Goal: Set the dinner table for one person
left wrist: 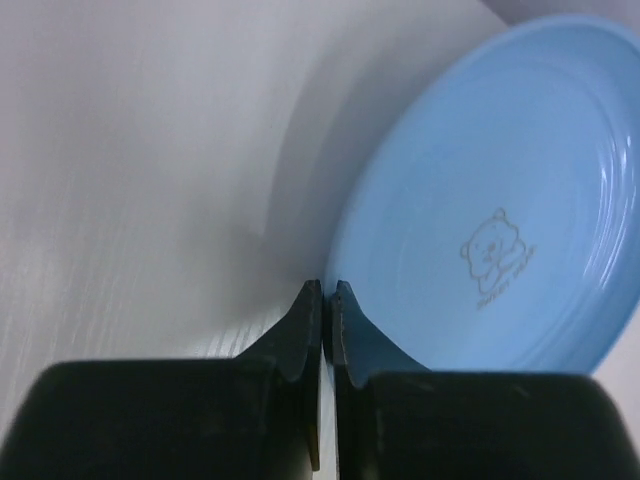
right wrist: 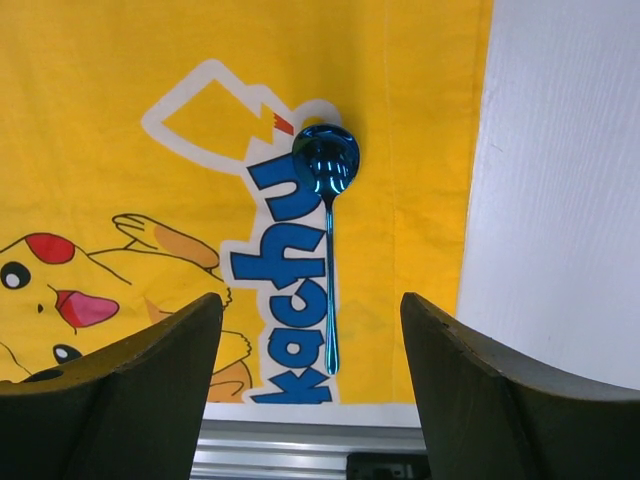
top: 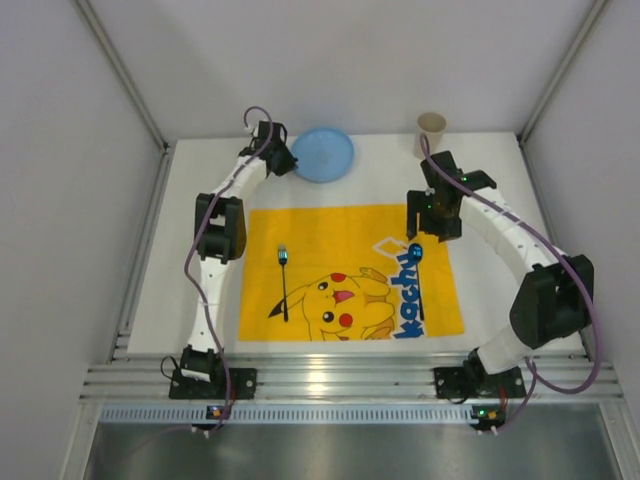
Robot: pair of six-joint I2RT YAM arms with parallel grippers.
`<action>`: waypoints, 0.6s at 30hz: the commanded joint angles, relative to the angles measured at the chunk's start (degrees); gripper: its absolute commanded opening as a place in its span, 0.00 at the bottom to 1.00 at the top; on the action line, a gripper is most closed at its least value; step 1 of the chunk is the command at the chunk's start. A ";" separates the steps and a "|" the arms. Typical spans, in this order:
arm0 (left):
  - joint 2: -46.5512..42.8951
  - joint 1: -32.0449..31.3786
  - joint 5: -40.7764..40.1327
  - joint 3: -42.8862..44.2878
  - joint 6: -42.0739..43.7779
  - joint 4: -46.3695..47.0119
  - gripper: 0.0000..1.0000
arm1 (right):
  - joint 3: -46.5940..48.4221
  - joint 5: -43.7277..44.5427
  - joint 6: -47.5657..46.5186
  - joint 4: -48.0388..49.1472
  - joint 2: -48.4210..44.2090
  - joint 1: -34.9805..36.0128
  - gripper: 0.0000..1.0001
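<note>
The white dinner table carries a yellow Pikachu mat. A blue plate with a small bear print sits at the back, off the mat. My left gripper is shut on its left rim; in the left wrist view the plate looks tilted, with shadow under it, and the jaws pinch its edge. A blue spoon lies on the mat's right side, a fork on its left. My right gripper hovers open and empty over the spoon.
A beige paper cup stands at the back right of the table, behind the right arm. A silver aluminium rail runs along the near edge. White walls close in the back and both sides.
</note>
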 commanded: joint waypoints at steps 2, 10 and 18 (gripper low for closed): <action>-0.05 0.04 0.04 1.14 2.44 -4.14 0.00 | 2.48 1.70 0.17 0.26 -0.69 -0.06 0.72; -15.32 -0.14 5.12 -14.30 4.29 1.29 0.00 | 25.64 0.21 -0.80 -0.52 11.51 -8.57 0.75; -34.14 -3.74 15.06 -31.71 9.90 -0.72 0.00 | 50.20 -2.51 6.05 0.16 27.43 -18.96 0.78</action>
